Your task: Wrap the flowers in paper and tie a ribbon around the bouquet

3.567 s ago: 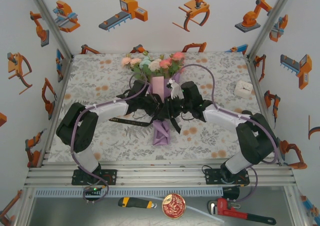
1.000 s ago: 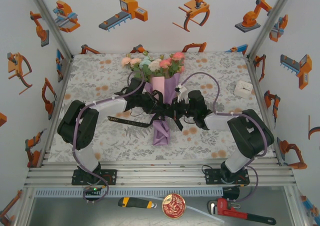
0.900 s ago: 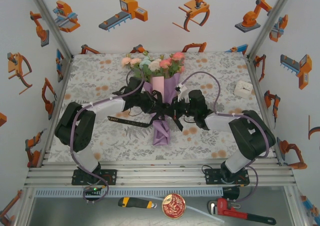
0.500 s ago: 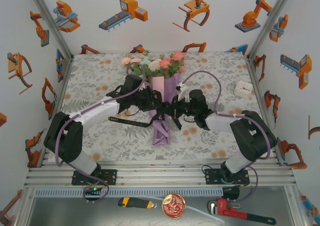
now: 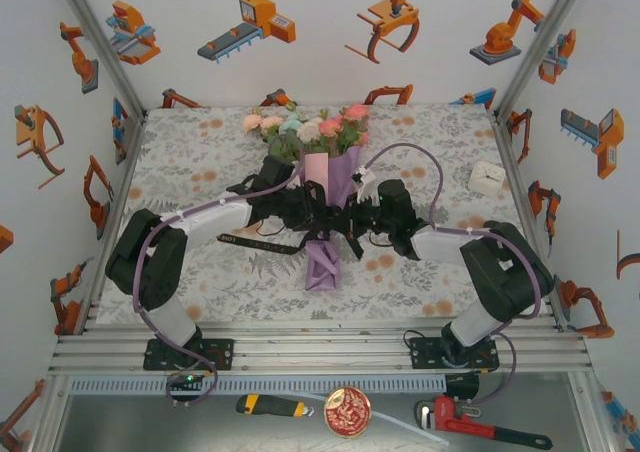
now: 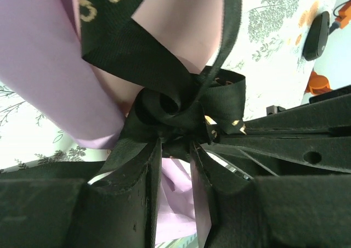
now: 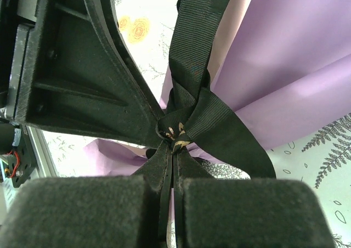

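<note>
We're deep in the tying step! The bouquet (image 5: 322,187) lies dead centre, flowers (image 5: 310,127) toward twelve o'clock, its paper (image 7: 285,67) cone tapering to six. The ribbon (image 7: 197,28) is already round its waist in a knot (image 6: 170,108). The right claw (image 7: 173,149), in from three o'clock, is clamped tight on a ribbon tail. The left claw (image 6: 174,146), from nine o'clock, stands slightly parted, tips against the knot, apparently gripping nothing. Next, I reckon: left pinches the other tail, both pull apart to cinch.
</note>
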Tool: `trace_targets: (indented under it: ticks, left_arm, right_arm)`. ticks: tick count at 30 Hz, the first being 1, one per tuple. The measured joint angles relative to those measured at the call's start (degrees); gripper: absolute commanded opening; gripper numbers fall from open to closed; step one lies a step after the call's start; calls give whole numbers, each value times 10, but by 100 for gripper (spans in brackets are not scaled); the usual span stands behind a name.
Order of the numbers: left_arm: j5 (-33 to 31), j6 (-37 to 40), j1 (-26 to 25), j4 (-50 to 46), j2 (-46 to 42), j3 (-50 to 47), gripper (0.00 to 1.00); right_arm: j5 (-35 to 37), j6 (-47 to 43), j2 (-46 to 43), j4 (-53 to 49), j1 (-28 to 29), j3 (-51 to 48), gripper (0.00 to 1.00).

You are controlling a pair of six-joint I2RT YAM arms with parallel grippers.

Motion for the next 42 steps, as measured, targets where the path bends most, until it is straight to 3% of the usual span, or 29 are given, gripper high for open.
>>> trace_targets:
  ticks: [11, 14, 16, 23, 27, 38, 42]
  left_arm:
    - [44, 13, -2, 26, 22, 0, 25]
    - [47, 17, -3, 25, 23, 1, 14]
    - [47, 19, -4, 25, 26, 2, 0]
    - [34, 23, -4, 22, 27, 5, 0]
    - [6, 23, -1, 21, 7, -4, 0]
    - [-14, 22, 9, 25, -29, -23, 0]
    - [-24, 22, 11, 23, -29, -24, 0]
  right_arm:
    - [10, 0, 0, -24, -1, 4, 0]
    - [10, 0, 0, -31, -1, 9, 0]
    - [12, 0, 0, -36, -1, 12, 0]
    - [19, -5, 0, -58, -1, 19, 4]
    - [18, -9, -3, -73, 0, 19, 11]
    - [18, -11, -23, -79, 0, 19, 7]
    - [18, -14, -27, -85, -1, 18, 18]
